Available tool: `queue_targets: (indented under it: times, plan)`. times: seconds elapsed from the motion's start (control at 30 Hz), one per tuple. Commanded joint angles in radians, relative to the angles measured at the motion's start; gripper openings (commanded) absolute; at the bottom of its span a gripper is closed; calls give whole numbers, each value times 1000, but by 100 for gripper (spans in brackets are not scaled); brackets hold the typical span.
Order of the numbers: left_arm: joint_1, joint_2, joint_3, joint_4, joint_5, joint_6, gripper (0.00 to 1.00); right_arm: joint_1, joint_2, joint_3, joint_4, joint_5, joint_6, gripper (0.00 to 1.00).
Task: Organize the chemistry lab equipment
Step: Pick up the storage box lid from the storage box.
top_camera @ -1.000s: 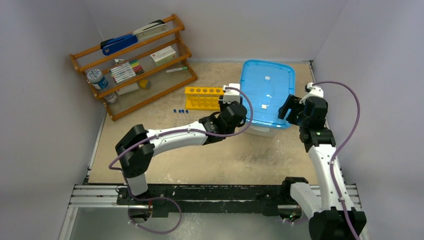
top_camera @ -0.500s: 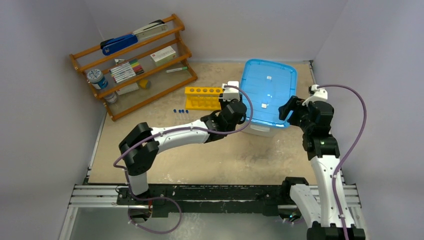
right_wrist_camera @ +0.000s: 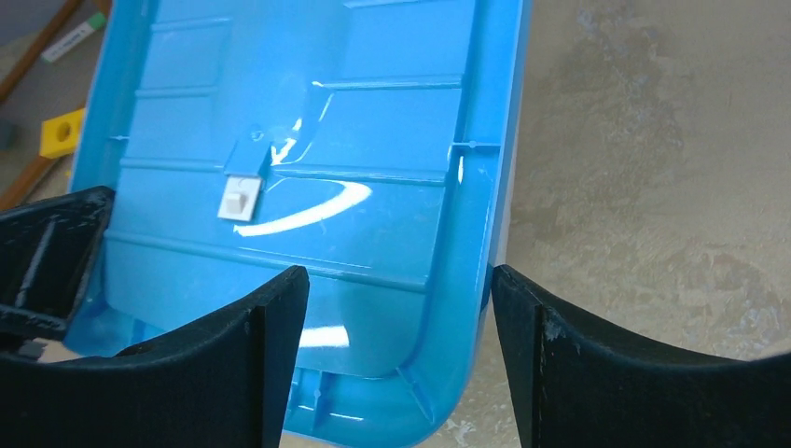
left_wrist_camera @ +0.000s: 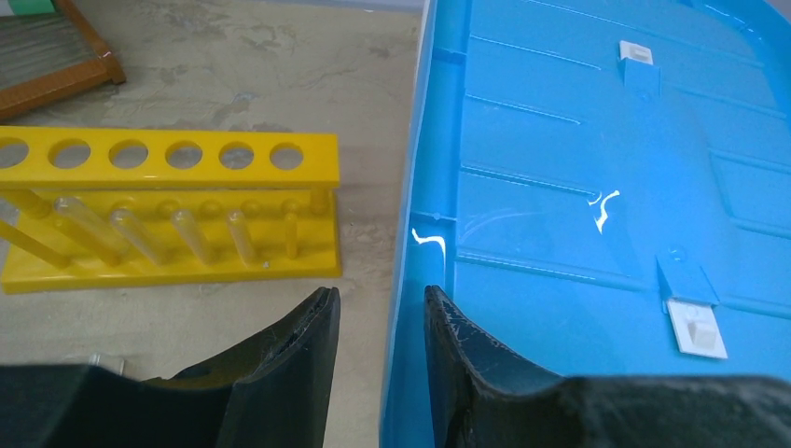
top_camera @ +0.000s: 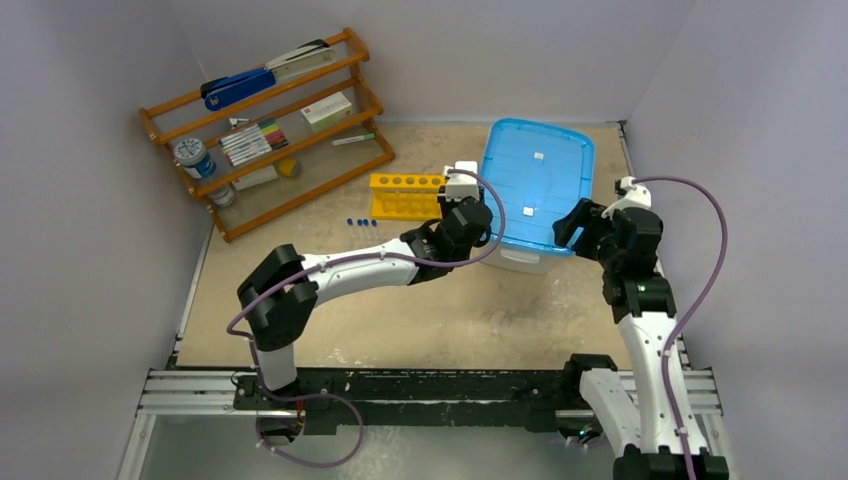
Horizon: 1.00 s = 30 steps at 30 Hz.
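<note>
Right gripper (right_wrist_camera: 392,280) edged toward blue lid (top_camera: 535,180), left gripper (left_wrist_camera: 378,299) maybe gripping rim

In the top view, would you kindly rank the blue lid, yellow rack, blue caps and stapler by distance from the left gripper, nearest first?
1. blue lid: right at the left gripper.
2. yellow rack: just left.
3. blue caps: farther left, on the table.
4. blue stapler: far left, on the wooden shelf.

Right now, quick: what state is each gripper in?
Left gripper: partly open, astride one edge of the blue lid, gap showing.
Right gripper: wide open, astride the lid's opposite edge.
</note>
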<state>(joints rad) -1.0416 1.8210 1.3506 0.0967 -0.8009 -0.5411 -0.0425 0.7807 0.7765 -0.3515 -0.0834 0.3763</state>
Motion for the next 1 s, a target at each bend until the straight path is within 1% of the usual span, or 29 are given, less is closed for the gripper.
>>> queue_targets:
  times: [0.0,0.13,0.27,0.4,0.63,0.9,0.97]
  plan:
    - [6,29,16,-49,54,-10,37,0,-66,15,73,-110,35,74]
    - [6,36,22,-52,62,-12,37,-1,-69,41,83,-175,48,73]
    - [6,37,22,-51,68,-16,37,0,-65,14,116,-215,56,73]
    - [6,39,21,-53,69,-11,37,0,-102,-26,189,-263,87,72]
    - [6,51,30,-52,78,-9,36,0,-154,-29,258,-339,98,71]
    - [6,51,18,-12,80,16,33,0,-142,-80,319,-383,99,71]
    - [5,47,12,2,71,37,30,0,-133,-94,334,-389,101,70]
